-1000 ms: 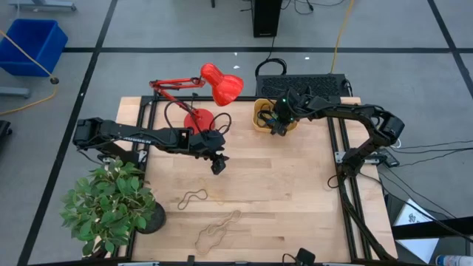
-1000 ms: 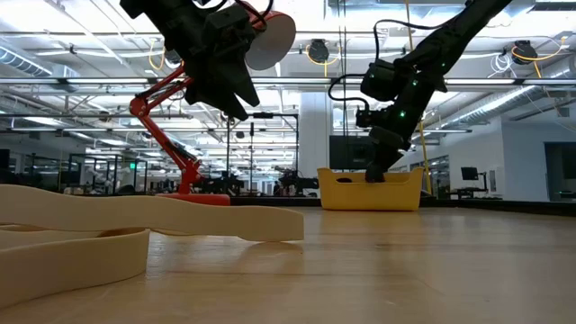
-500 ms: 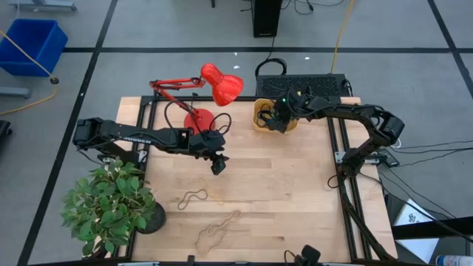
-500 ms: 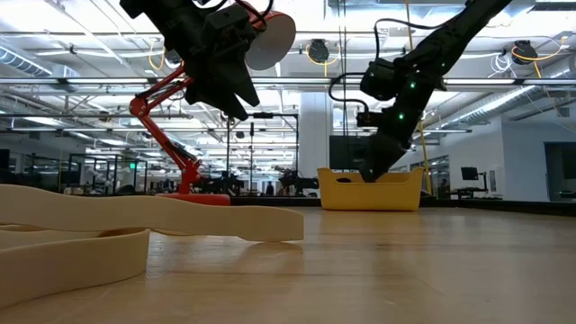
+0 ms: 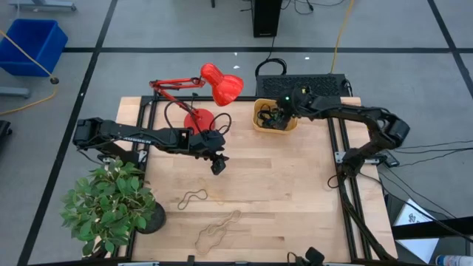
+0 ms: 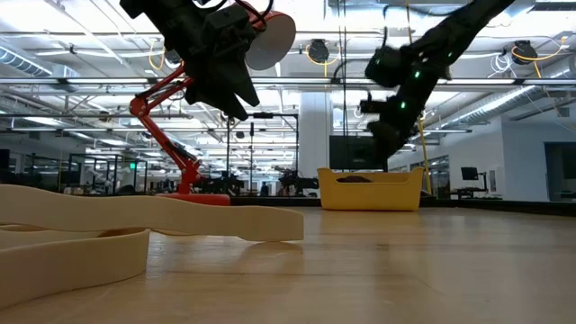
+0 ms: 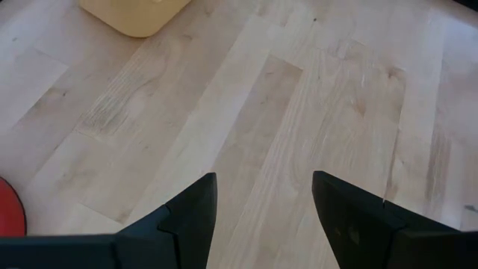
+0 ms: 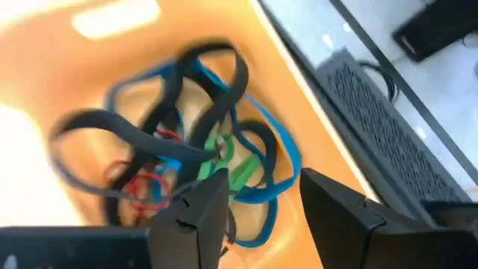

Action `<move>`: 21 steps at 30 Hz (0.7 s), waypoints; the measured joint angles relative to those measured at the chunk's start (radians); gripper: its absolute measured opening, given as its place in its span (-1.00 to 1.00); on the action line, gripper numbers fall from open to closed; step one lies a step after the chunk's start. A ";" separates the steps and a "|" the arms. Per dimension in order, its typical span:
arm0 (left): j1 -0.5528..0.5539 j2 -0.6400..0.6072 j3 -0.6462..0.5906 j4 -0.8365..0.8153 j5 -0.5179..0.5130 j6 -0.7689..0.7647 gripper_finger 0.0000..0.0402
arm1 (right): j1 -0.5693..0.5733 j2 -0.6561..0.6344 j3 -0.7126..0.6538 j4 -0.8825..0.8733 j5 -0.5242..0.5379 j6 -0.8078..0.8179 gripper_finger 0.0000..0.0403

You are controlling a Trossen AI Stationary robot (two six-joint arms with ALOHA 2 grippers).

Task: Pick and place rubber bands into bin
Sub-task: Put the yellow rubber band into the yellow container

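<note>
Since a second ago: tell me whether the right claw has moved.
Yes. In the low view the right claw has risen clear above the rim of the bin, where it had earlier dipped inside. It is open.

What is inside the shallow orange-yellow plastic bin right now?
The shallow orange-yellow plastic bin holds a tangle of thin elastic rubber bands in black, blue, green and red. The open right end effector above hides some, and the overlap prevents a count.

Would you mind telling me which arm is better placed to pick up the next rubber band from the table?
Left: its open gripper hovers mid-table near the loose bands, while the right gripper is over the bin.
</note>
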 joint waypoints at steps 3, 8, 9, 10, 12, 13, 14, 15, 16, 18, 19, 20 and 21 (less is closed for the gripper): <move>0.000 0.000 0.000 0.000 0.000 0.000 0.13 | 0.014 -0.096 0.000 0.010 -0.119 -0.013 -0.21; 0.000 0.000 0.000 -0.005 0.033 0.043 0.13 | 0.067 -0.263 0.001 0.035 -0.350 -0.024 -0.19; 0.000 0.000 0.000 -0.007 0.035 0.053 0.13 | 0.083 -0.288 0.001 0.037 -0.373 -0.022 -0.19; 0.000 0.000 0.000 -0.014 0.040 0.069 0.13 | 0.102 -0.312 0.001 0.041 -0.378 -0.022 -0.19; -0.004 0.000 0.000 -0.036 0.093 0.137 0.13 | 0.136 -0.350 0.001 0.046 -0.373 -0.019 -0.19; -0.009 0.000 0.000 -0.043 0.116 0.178 0.13 | 0.150 -0.365 0.001 0.046 -0.373 -0.020 -0.19; -0.017 0.000 0.000 -0.046 0.131 0.219 0.13 | 0.163 -0.375 0.001 0.051 -0.373 -0.021 -0.19; -0.027 0.000 0.000 -0.045 0.141 0.256 0.13 | 0.174 -0.382 0.001 0.059 -0.372 -0.022 -0.19; -0.037 0.001 0.000 -0.043 0.145 0.289 0.13 | 0.184 -0.385 0.001 0.065 -0.372 -0.022 -0.19; -0.058 0.014 0.000 -0.042 0.149 0.340 0.13 | 0.199 -0.385 0.001 0.081 -0.372 -0.023 -0.19; -0.070 0.025 0.000 -0.048 0.150 0.360 0.13 | 0.205 -0.385 0.001 0.083 -0.372 -0.026 -0.18; -0.082 0.041 0.000 -0.050 0.151 0.375 0.13 | 0.207 -0.384 0.001 0.081 -0.372 -0.030 -0.18; -0.095 0.057 0.000 -0.050 0.152 0.391 0.13 | 0.209 -0.380 0.001 0.082 -0.371 -0.031 -0.18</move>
